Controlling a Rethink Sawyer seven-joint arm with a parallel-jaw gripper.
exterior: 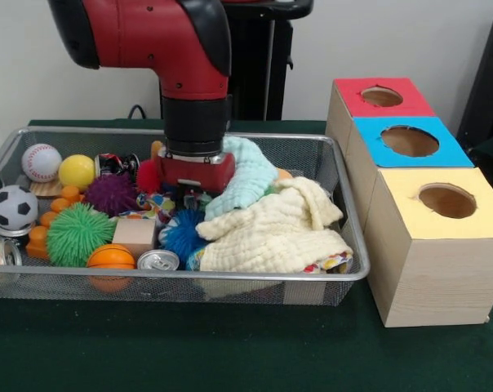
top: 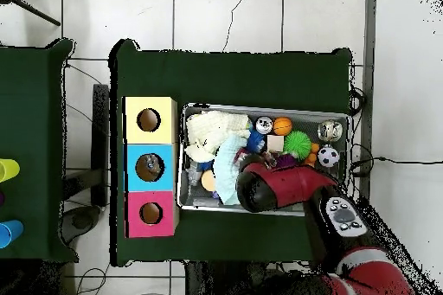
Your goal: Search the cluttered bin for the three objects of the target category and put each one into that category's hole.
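Note:
The silver wire-mesh bin (exterior: 230, 276) stands on the green table and also shows in the overhead view (top: 260, 107). My gripper (exterior: 191, 194) is lowered into the bin's middle, its tips sunk among toys beside a mint cloth (exterior: 245, 175). The red arm (top: 281, 189) hides it from above. No clear bottle with a blue label shows plainly. A clear, shiny thing (exterior: 2, 251) lies in the bin's front left corner; I cannot tell what it is. Three wooden boxes with holes stand beside the bin, topped red (exterior: 381, 96), blue (exterior: 408, 140) and yellow (exterior: 446, 200).
A pale yellow cloth (exterior: 271, 233) covers the bin's right part. The left part holds a green spiky ball (exterior: 79, 233), a purple one (exterior: 109, 194), a blue one (exterior: 181, 233), a silver can (exterior: 158, 260), a wooden block (exterior: 134, 235), a baseball (exterior: 41, 162) and a soccer ball (exterior: 13, 207).

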